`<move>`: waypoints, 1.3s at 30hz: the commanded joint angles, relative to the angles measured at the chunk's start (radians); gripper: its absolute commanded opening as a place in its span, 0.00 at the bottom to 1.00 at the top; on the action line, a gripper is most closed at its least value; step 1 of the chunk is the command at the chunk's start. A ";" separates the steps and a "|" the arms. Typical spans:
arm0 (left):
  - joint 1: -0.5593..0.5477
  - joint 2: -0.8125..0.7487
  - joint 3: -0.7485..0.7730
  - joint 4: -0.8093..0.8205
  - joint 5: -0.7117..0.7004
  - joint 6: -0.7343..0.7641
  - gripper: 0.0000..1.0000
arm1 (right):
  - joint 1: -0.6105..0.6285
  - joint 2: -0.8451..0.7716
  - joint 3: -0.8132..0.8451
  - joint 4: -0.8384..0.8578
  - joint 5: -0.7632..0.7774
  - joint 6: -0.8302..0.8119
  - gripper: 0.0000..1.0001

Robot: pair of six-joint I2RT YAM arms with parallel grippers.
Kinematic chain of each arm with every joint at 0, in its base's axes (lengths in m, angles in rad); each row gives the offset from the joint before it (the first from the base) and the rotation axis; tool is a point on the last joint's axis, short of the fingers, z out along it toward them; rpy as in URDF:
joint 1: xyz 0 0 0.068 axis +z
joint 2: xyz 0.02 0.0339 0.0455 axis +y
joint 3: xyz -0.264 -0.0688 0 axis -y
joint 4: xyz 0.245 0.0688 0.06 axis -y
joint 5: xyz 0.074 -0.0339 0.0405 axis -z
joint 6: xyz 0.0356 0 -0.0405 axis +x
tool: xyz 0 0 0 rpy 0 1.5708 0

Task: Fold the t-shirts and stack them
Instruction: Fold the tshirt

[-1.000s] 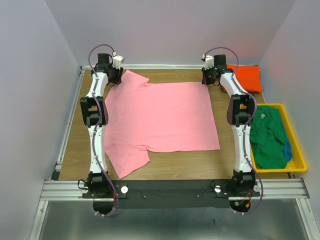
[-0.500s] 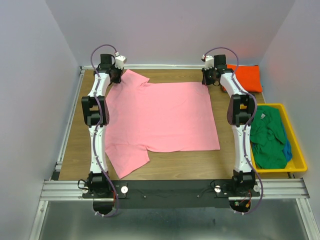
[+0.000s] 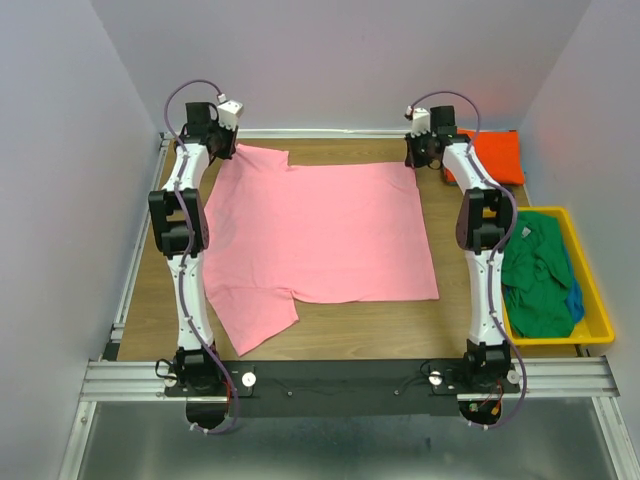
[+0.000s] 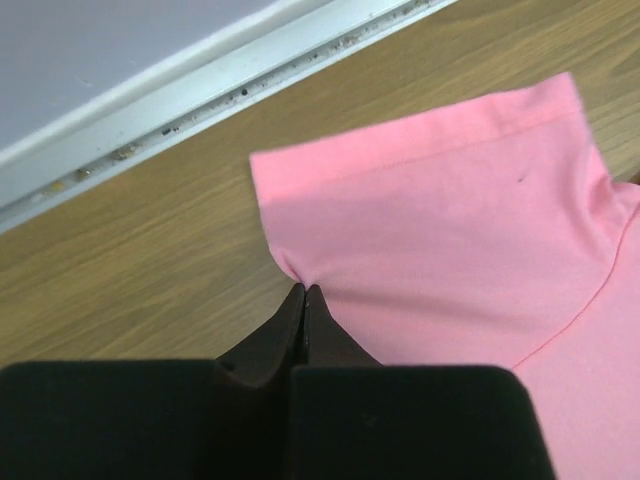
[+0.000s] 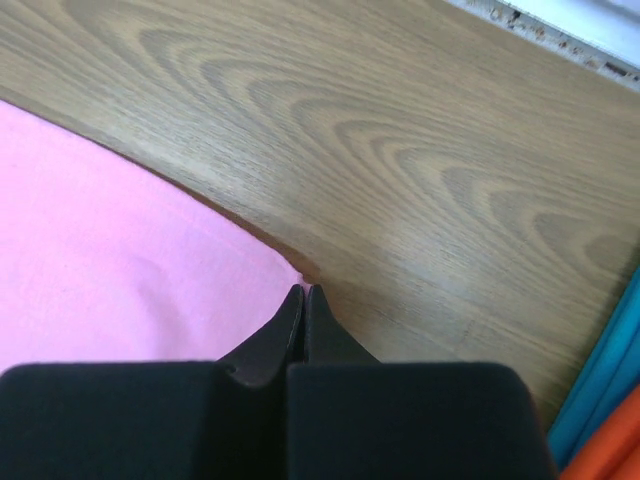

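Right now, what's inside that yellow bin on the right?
The yellow bin holds a crumpled green t-shirt that fills most of it. A blue t-shirt peeks out along its right side. Whatever lies beneath the green one is covered and cannot be seen.

The left gripper's (image 4: 304,292) own black body hides the pink cloth t-shirt (image 4: 450,230) at 6 o'clock of the left wrist view, and the frame edge crops the shirt at 3 o'clock. How much cloth sits inside the right gripper (image 5: 303,292) cannot be told. A teal strip (image 5: 600,385) and orange cloth (image 5: 620,450) at 4 o'clock are cropped. From above, the green cloth t-shirt (image 3: 535,270) covers most of the blue cloth t-shirt (image 3: 577,300) in the yellow plastic bin (image 3: 550,211).
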 commanded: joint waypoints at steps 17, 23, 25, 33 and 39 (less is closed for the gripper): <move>0.038 -0.195 -0.165 0.078 0.087 0.085 0.00 | -0.019 -0.178 -0.081 -0.019 -0.062 -0.038 0.00; 0.049 -0.283 -0.287 0.106 0.116 0.116 0.00 | -0.022 -0.215 -0.129 -0.018 -0.076 -0.048 0.01; 0.052 -0.306 -0.324 0.107 0.121 0.134 0.00 | -0.021 -0.232 -0.144 -0.018 -0.079 -0.050 0.01; 0.066 -0.384 -0.448 0.123 0.129 0.185 0.00 | -0.022 -0.302 -0.244 -0.018 -0.102 -0.065 0.01; 0.078 -0.471 -0.567 0.141 0.139 0.226 0.00 | -0.029 -0.359 -0.319 -0.018 -0.108 -0.076 0.01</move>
